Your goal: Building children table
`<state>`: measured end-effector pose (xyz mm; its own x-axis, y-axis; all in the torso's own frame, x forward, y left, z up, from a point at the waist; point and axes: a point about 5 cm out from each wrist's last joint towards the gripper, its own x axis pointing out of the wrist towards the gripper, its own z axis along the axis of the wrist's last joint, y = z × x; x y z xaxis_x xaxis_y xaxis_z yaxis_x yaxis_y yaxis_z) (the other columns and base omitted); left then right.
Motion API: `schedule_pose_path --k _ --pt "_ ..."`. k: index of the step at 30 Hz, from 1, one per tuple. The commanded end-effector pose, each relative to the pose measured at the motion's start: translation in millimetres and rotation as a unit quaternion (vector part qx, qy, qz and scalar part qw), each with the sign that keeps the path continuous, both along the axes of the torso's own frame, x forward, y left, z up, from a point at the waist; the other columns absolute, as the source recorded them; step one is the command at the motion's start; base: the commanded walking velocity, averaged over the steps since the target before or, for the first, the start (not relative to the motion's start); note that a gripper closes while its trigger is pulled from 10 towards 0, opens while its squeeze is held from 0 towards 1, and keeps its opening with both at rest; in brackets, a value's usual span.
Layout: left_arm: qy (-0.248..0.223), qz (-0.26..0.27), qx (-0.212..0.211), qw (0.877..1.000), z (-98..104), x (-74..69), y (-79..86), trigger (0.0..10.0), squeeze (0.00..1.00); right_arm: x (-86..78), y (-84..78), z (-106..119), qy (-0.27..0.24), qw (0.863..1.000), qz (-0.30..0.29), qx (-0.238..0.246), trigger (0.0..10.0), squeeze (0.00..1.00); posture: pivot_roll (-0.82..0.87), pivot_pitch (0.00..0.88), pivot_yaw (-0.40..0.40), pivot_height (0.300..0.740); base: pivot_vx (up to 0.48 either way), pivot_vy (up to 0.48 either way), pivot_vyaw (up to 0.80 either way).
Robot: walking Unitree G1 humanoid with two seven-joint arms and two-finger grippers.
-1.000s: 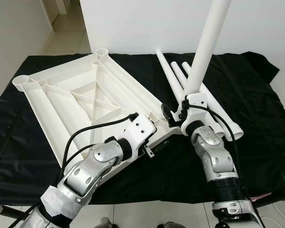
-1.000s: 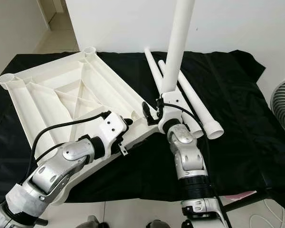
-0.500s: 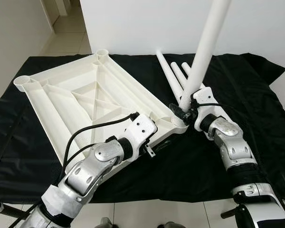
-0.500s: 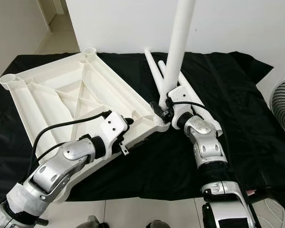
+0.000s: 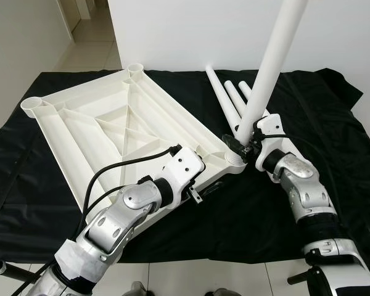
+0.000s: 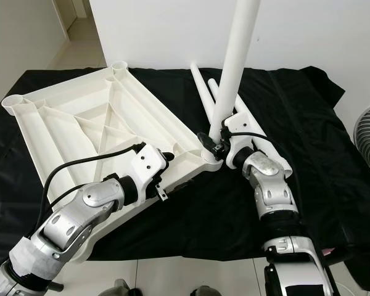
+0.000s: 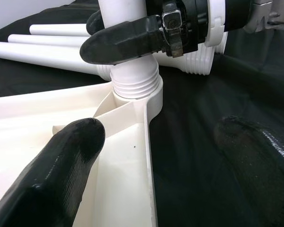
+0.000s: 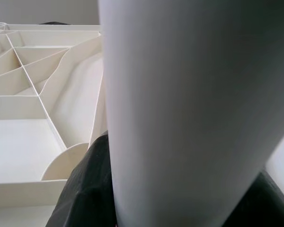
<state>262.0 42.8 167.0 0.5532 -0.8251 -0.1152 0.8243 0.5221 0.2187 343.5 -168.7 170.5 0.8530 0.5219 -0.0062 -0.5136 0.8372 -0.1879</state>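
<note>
Upright, leg [image 5: 268, 68] clamped by right gripper [image 5: 242, 143], its threaded end seated in tabletop [image 5: 111, 129] corner socket [image 7: 135, 97] at 4 o'clock, left gripper [image 7: 151, 170] spread astride that edge, spare legs [image 5: 225, 102] at 1 o'clock on black cloth [image 5: 333, 123].

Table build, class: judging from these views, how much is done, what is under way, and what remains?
Done: the tabletop lies upside down on the black cloth. In hand: the right gripper holds one leg upright, its threaded end in a corner socket; the left gripper is open astride the edge. Left: three legs lie loose beside it.
</note>
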Motion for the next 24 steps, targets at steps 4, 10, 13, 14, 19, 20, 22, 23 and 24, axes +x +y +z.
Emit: schedule_pose_path --k 4,10,13,14,19,20,22,23,24 --pt "0.011 -0.044 0.008 0.999 -0.9 -3.6 -3.3 10.0 0.00 -1.3 4.9 -6.3 0.023 0.995 -0.091 0.044 10.0 0.00 -0.14 0.059 0.035 0.740 0.000 0.000 0.00" --pt "0.011 -0.046 0.008 0.999 -0.8 -4.1 -3.7 10.0 0.00 -10.5 13.2 -6.3 0.019 0.978 -0.189 0.082 10.0 0.00 -0.14 0.061 0.034 0.740 0.000 0.000 0.00" --pt "0.011 -0.044 0.008 0.999 -0.7 -3.6 -2.9 10.0 0.00 -18.9 24.2 -7.3 0.012 0.969 -0.228 0.093 10.0 0.00 -0.14 0.065 0.033 0.740 0.000 0.000 0.00" --pt "0.011 -0.044 0.008 0.999 -0.7 -3.6 -2.9 10.0 0.00 -18.9 24.2 -7.3 0.012 0.969 -0.228 0.093 10.0 0.00 -0.14 0.065 0.033 0.740 0.000 0.000 0.00" --pt "0.011 -0.043 0.006 0.999 0.1 -3.4 -2.7 10.0 0.00 -25.1 35.6 -5.5 0.007 0.959 -0.264 0.106 10.0 0.00 -0.14 0.065 0.033 0.740 0.000 0.000 0.00" --pt "0.011 -0.043 0.006 0.999 0.1 -3.4 -2.7 10.0 0.00 -25.1 35.6 -5.5 0.007 0.959 -0.264 0.106 10.0 0.00 -0.14 0.065 0.033 0.740 0.000 0.000 0.00" --pt "0.013 -0.043 0.002 0.999 0.5 -4.0 -2.1 10.0 0.00 -27.1 38.8 -1.6 0.000 0.952 -0.281 0.119 10.0 0.25 -0.14 0.061 0.037 0.740 0.000 0.000 0.00" --pt "0.013 -0.043 0.001 0.999 0.2 -4.2 -2.0 10.0 0.00 -27.7 38.6 -0.2 -0.002 0.950 -0.286 0.122 10.0 0.25 -0.14 0.061 0.037 0.740 0.000 0.000 0.00" --pt "0.013 -0.043 0.001 0.999 0.2 -4.2 -2.0 10.0 0.00 -27.7 38.6 -0.2 -0.002 0.950 -0.286 0.122 10.0 0.25 -0.14 0.061 0.037 0.740 0.000 0.000 0.00"
